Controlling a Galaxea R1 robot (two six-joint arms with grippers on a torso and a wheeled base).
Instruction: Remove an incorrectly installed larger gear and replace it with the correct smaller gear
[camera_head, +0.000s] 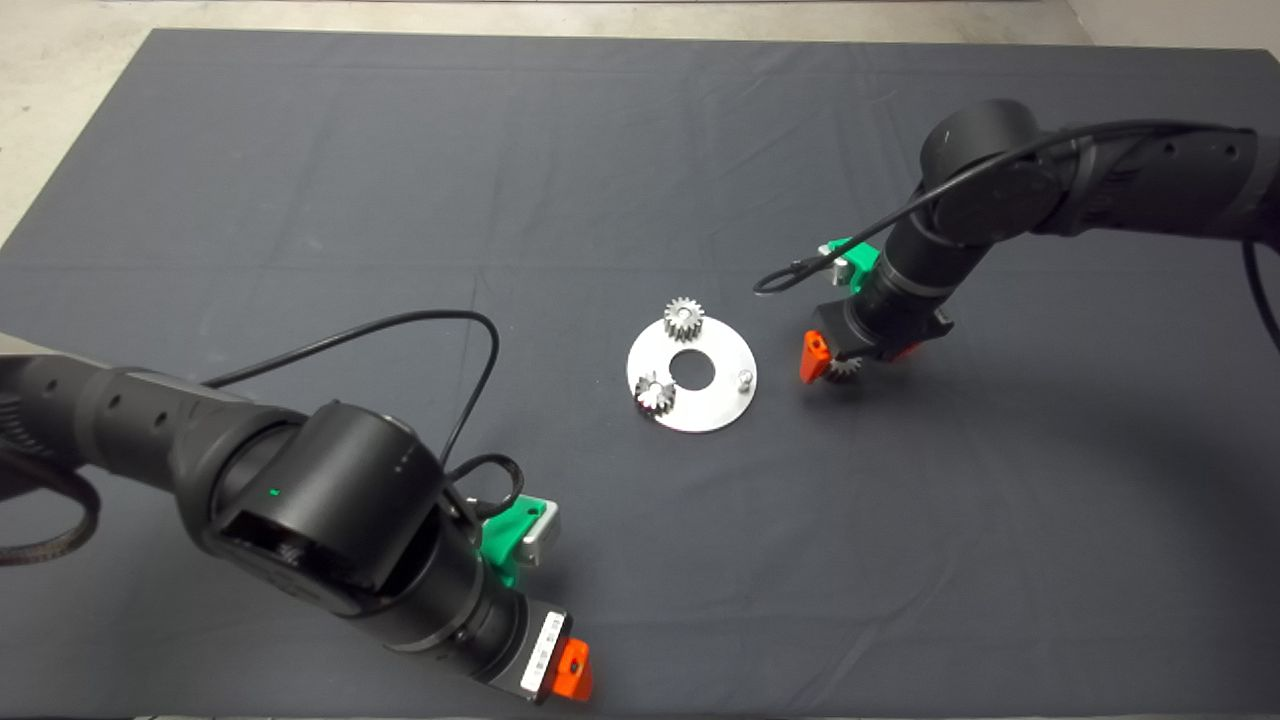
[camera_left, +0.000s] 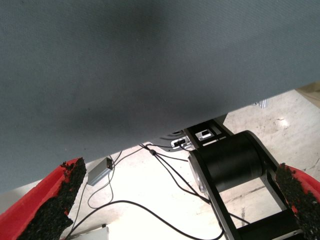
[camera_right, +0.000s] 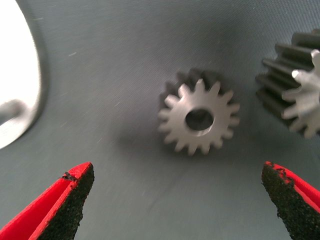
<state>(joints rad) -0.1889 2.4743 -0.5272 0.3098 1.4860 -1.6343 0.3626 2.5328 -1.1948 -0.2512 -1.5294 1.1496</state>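
Two fingers spread wide on my right gripper, hovering over the smaller gear; larger gear lies beside. I'd centre, drop straight, clamp across teeth.

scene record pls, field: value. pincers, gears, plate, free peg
right pincer: open, over the mat just right of the plate, nothing held
smaller gear: flat on the mat, between and ahead of the right pincer's fingers
larger gear: off the plate, on the mat beside the smaller gear
plate: round silver disc with centre hole, mid-mat
small silver gears: two on the plate, one at its far edge, one at its near left edge
free peg: bare, right side of the plate
left pincer: open, parked at the mat's near left edge
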